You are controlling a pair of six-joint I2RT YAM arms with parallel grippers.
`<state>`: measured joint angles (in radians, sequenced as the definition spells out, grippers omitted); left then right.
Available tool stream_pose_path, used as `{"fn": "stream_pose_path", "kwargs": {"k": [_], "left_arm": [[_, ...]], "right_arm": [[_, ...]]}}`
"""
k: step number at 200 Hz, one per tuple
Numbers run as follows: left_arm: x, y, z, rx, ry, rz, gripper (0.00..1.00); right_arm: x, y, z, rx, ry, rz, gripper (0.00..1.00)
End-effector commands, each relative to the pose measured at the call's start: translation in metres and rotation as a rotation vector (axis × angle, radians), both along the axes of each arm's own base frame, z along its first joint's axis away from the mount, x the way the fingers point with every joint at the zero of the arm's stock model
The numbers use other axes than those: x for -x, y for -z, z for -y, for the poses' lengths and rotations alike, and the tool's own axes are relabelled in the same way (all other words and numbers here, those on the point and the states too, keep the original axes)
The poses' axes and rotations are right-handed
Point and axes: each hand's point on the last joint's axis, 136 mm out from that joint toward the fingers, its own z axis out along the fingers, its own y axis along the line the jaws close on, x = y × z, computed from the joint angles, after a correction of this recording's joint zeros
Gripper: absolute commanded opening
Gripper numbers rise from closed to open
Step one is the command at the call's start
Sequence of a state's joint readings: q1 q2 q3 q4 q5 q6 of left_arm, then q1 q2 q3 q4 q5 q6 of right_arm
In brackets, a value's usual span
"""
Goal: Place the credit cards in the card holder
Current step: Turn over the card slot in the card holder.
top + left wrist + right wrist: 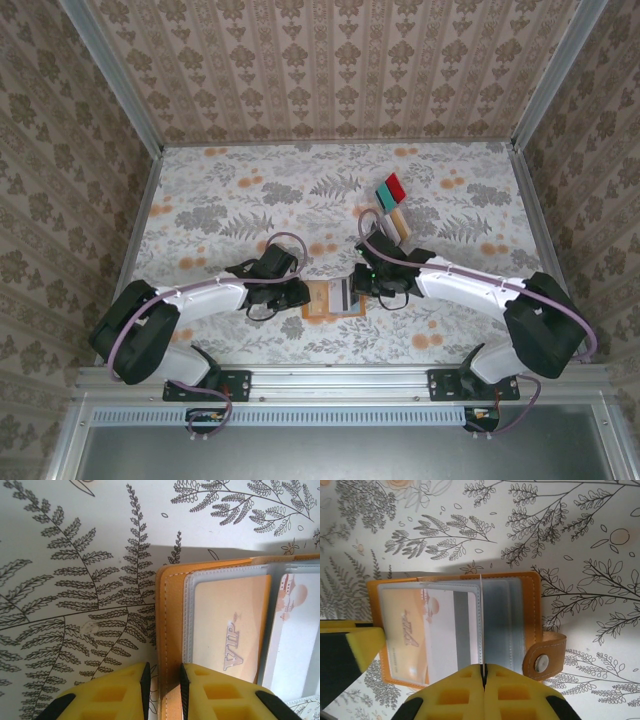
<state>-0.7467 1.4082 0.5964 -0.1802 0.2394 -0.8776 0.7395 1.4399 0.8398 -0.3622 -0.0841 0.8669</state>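
left tool (pixel 163 676): part open at the holder's left cover edge. You can see the orange leather between its yellow fingers (pixel 125 692), pretty much down at the desk.
right tool (pixel 482 671): fingers pressed together on a thin sheet (pixel 481 625) that's seen edge-on. It stands upright across the open holder. Honestly can't tell if it's a card or one of the clear sleeves.
holder (pixel 318 300): lying open and flat, close to the desk's near edge and roughly halfway along it, right between the two tools.
inside the holder: a beige VIP card (pixel 230 625) is in the clear pocket nearest the left cover, and a white card (pixel 295 625) with an orange picture sits just beside it.
snap tab (pixel 542 657): sticks out past the holder's right cover, flat on the desk, metal stud facing up.
loose cards (pixel 392 205): a fanned little pile with red and teal on top and paler ones under them. It's past the middle of the desk toward the far edge, a bit right of centre, and well apart from the holder.
desk (pixel 220 200): covered in a leafy floral print.
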Motion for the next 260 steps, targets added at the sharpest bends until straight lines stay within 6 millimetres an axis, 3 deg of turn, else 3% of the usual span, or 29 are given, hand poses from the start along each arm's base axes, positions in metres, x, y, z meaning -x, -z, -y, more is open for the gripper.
{"fn": "stream_pose_path", "kwargs": {"k": [1,49,82,128,159,203,260], "left_arm": [[-0.001,-0.004,0.004,-0.005,0.025,0.009,0.25],[-0.002,-0.007,0.004,-0.002,0.021,0.021,0.25],[-0.004,-0.013,-0.001,-0.005,-0.001,0.050,0.26],[-0.005,-0.023,-0.017,-0.022,-0.059,0.103,0.32],[-0.006,-0.028,-0.024,-0.021,-0.086,0.127,0.40],[-0.008,-0.028,-0.014,0.005,-0.049,0.120,0.48],[-0.007,-0.014,-0.001,0.008,-0.015,0.067,0.47]], "right_arm": [[0.000,-0.015,-0.004,-0.048,0.003,0.020,0.06],[0.000,-0.026,-0.035,-0.164,-0.059,0.016,0.07],[0.000,-0.023,-0.056,-0.215,-0.085,-0.003,0.07],[0.002,-0.016,-0.062,-0.224,-0.101,-0.019,0.07],[0.000,-0.012,-0.046,-0.168,-0.053,-0.002,0.06],[-0.001,-0.002,-0.035,-0.234,-0.010,-0.018,0.06],[0.005,0.012,-0.051,-0.346,-0.020,-0.067,0.06]]}}
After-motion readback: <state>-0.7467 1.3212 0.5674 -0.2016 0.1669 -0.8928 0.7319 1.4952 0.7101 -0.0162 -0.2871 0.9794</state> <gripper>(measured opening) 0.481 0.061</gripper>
